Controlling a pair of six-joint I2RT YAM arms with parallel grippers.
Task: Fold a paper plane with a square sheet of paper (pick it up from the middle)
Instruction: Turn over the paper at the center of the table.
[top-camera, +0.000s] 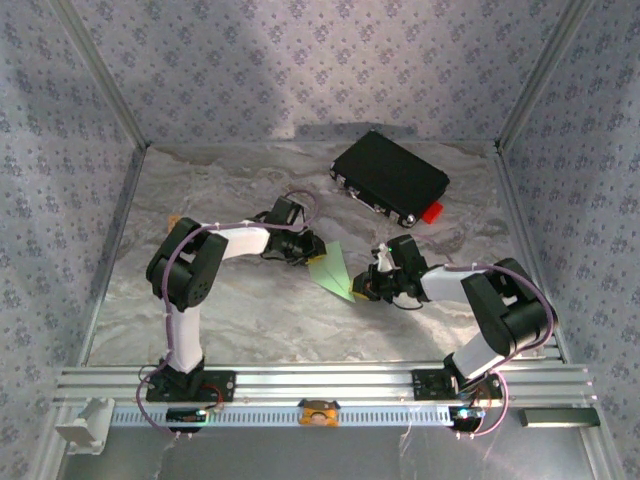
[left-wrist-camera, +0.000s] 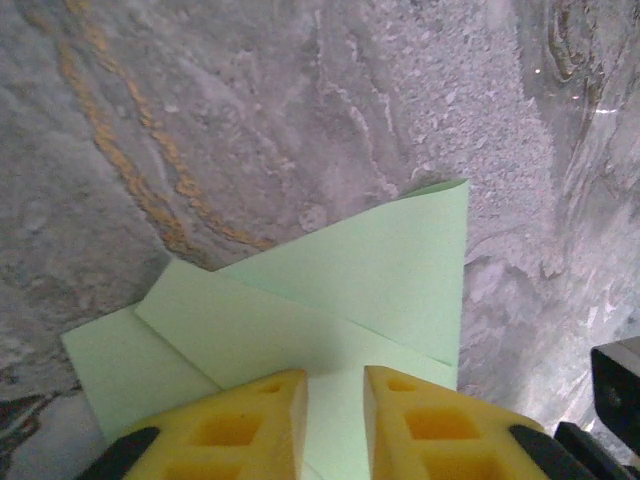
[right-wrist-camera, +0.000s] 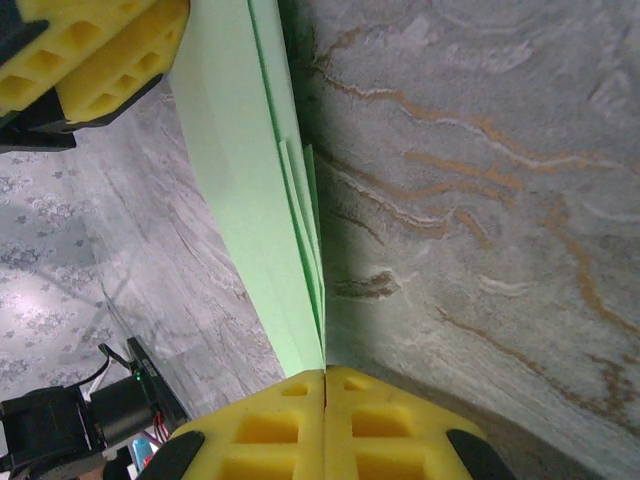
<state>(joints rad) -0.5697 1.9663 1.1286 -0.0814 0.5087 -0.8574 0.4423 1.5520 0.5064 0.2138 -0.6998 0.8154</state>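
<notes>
The pale green sheet of paper (top-camera: 333, 270) lies mid-table, folded into a pointed, layered paper plane shape. My left gripper (top-camera: 305, 255) is at its upper-left end. In the left wrist view its yellow fingers (left-wrist-camera: 250, 425) stand slightly apart over the flat folded paper (left-wrist-camera: 350, 280), so this gripper (left-wrist-camera: 335, 420) is open. My right gripper (top-camera: 362, 290) is at the lower-right end. In the right wrist view this gripper (right-wrist-camera: 325, 385) is shut on the paper's stacked edge (right-wrist-camera: 240, 180), which rises on edge from the table. The left gripper's fingers (right-wrist-camera: 90, 60) show at the far end.
A black rectangular case (top-camera: 390, 175) lies at the back right with a small red tab (top-camera: 431, 212) at its near corner. Patterned walls enclose the marbled table (top-camera: 230, 300) on three sides. An aluminium rail (top-camera: 320, 385) runs along the near edge.
</notes>
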